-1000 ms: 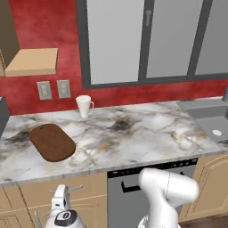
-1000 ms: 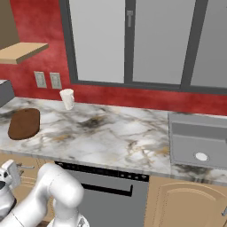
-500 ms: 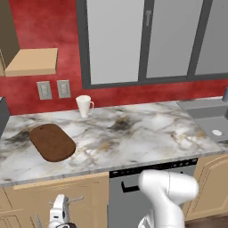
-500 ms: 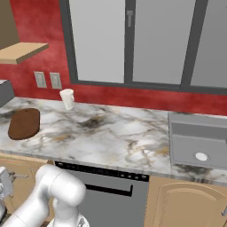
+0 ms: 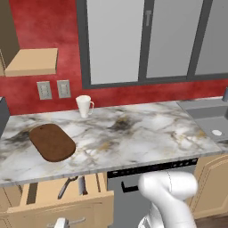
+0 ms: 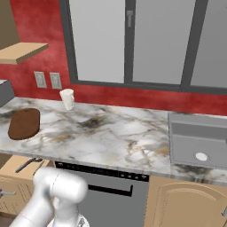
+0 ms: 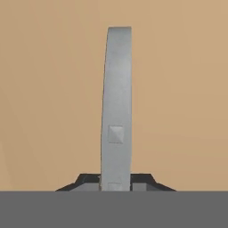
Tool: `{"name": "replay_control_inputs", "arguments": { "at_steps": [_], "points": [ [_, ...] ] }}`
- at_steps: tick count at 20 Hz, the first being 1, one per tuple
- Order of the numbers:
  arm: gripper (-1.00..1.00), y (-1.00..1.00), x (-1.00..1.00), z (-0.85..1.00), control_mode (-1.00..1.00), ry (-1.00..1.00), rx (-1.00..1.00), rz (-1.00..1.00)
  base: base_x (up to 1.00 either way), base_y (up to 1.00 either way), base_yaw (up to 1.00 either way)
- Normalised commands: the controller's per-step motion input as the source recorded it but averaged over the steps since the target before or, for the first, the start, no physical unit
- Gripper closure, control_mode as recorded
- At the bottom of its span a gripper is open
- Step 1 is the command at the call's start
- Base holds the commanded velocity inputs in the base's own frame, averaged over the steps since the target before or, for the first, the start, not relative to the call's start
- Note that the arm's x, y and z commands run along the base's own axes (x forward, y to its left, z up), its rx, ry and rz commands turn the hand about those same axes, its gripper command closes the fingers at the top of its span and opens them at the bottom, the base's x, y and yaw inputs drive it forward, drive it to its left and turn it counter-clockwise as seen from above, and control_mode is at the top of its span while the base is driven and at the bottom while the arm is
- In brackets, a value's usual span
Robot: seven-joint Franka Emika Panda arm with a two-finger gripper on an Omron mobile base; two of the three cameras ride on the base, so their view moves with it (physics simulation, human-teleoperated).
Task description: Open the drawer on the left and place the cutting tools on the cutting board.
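Since the earlier frames the drawer (image 5: 62, 202) has slid out from under the counter (image 5: 133, 138), and the gripper (image 7: 116, 180) has stayed clenched on the silver handle (image 7: 116, 107). In the hand view the bar runs straight up between the two dark fingertips (image 7: 84, 181), which sit tight against its sides with the tan drawer front behind.

In the left base view the drawer stands partly open at the lower left, beside the dark dishwasher (image 5: 151, 178). Two utensils lie inside it near the front: the peeler (image 5: 67, 187) with its dark handle, and just beside it the knife (image 5: 82, 185), though the knife is small here and its blade is hard to make out. The cutting board (image 5: 52, 141) rests on the counter above the drawer, left of the white mug (image 5: 84, 106), with nothing on it.

The drawer is stiff and rides on its rails, so a straight pull on the middle of the bar should carry it the rest of the way. The tools look light, thin and rigid. Each likely wants a pinch across its handle, not its head or blade, since smooth metal could slip and both lie flat on the drawer floor.
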Motion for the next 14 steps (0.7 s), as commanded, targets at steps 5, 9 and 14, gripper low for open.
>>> {"name": "replay_control_inputs", "arguments": {
  "at_steps": [5,9,14],
  "points": [
    [1.0,0.01,-0.95,-0.16,-1.0,0.01,0.01,0.0,0.0,0.0,0.0],
    [1.0,0.03,-0.82,-0.23,-1.0,0.07,0.0,0.0,0.0,0.0,0.0],
    [-1.0,0.06,-0.98,-0.16,-1.0,0.03,0.0,0.0,0.0,0.0,0.0]
  ]
}}
